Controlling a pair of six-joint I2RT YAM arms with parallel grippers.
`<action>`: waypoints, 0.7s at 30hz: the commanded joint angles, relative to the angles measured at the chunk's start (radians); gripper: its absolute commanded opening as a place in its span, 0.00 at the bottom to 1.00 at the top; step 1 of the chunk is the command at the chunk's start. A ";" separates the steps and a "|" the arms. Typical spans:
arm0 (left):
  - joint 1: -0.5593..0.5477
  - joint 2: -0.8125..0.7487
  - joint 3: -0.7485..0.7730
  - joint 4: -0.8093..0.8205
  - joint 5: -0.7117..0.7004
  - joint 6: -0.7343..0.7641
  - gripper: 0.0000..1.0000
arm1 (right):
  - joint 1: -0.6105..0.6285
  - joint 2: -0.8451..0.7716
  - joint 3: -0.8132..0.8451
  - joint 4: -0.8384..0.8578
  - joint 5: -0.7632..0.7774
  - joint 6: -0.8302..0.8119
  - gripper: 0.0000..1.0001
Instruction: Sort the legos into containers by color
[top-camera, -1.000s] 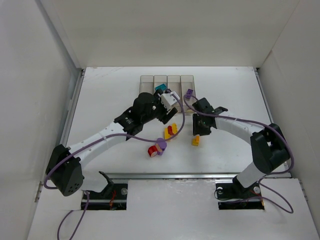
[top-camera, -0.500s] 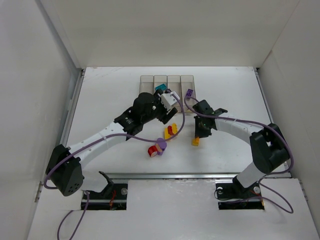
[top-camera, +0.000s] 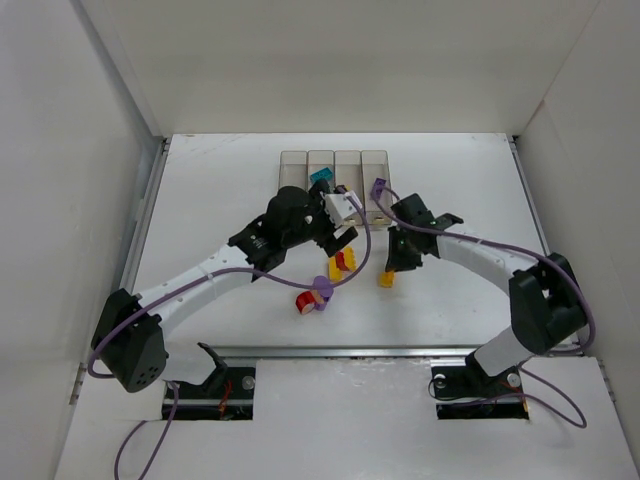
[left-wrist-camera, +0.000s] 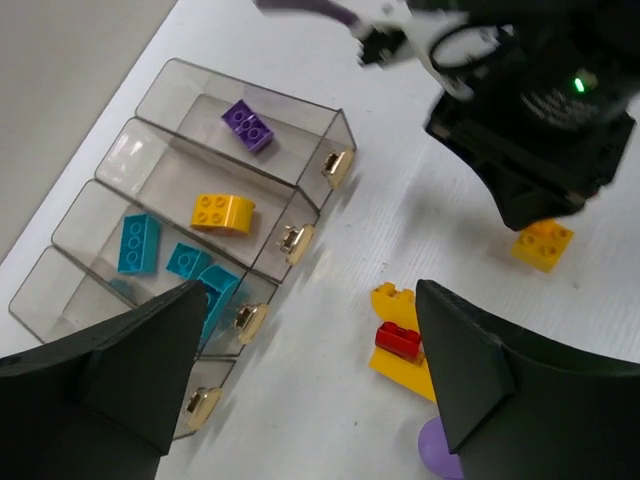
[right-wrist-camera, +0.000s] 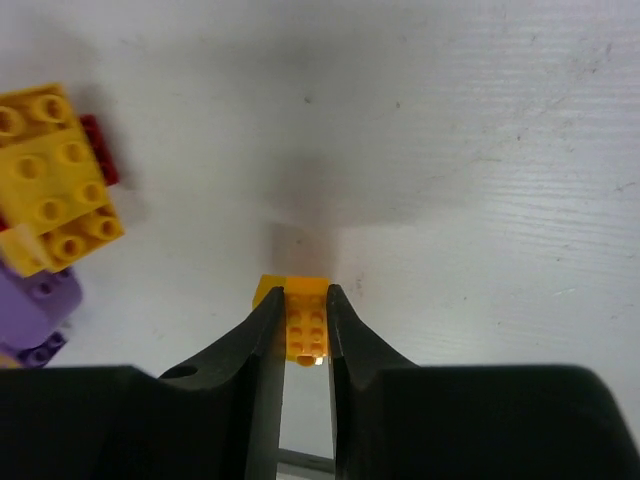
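Observation:
Four clear containers (top-camera: 293, 158) stand in a row at the back. In the left wrist view the containers (left-wrist-camera: 330, 112) hold a purple lego (left-wrist-camera: 248, 125), a yellow lego (left-wrist-camera: 222, 212) and teal legos (left-wrist-camera: 137, 243). My left gripper (top-camera: 340, 228) hovers open just in front of them, with nothing between its fingers (left-wrist-camera: 130, 370). A small yellow lego (top-camera: 386, 279) lies on the table, and my right gripper (right-wrist-camera: 303, 300) is shut on that yellow lego (right-wrist-camera: 303, 322). A yellow plate with a red brick (top-camera: 342, 263) lies between the arms. A red and purple clump (top-camera: 313, 297) sits nearer me.
High white walls (top-camera: 80, 150) enclose the table on three sides. A purple cable (top-camera: 378, 187) loops over the right arm near the bins. The yellow-red clump (right-wrist-camera: 55, 190) lies close to the left of my right gripper.
My right gripper has shut on the small yellow lego, which shifted slightly left. My left gripper's jaws have spread wider in front of the containers.

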 joint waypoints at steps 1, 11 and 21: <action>0.001 -0.047 0.009 -0.027 0.159 0.108 0.85 | -0.049 -0.127 0.086 0.024 -0.080 -0.027 0.00; -0.010 -0.013 0.118 -0.113 0.443 0.300 1.00 | -0.101 -0.261 0.181 0.123 -0.342 -0.053 0.00; -0.071 0.043 0.204 -0.224 0.395 0.503 1.00 | -0.101 -0.290 0.255 0.090 -0.339 -0.044 0.00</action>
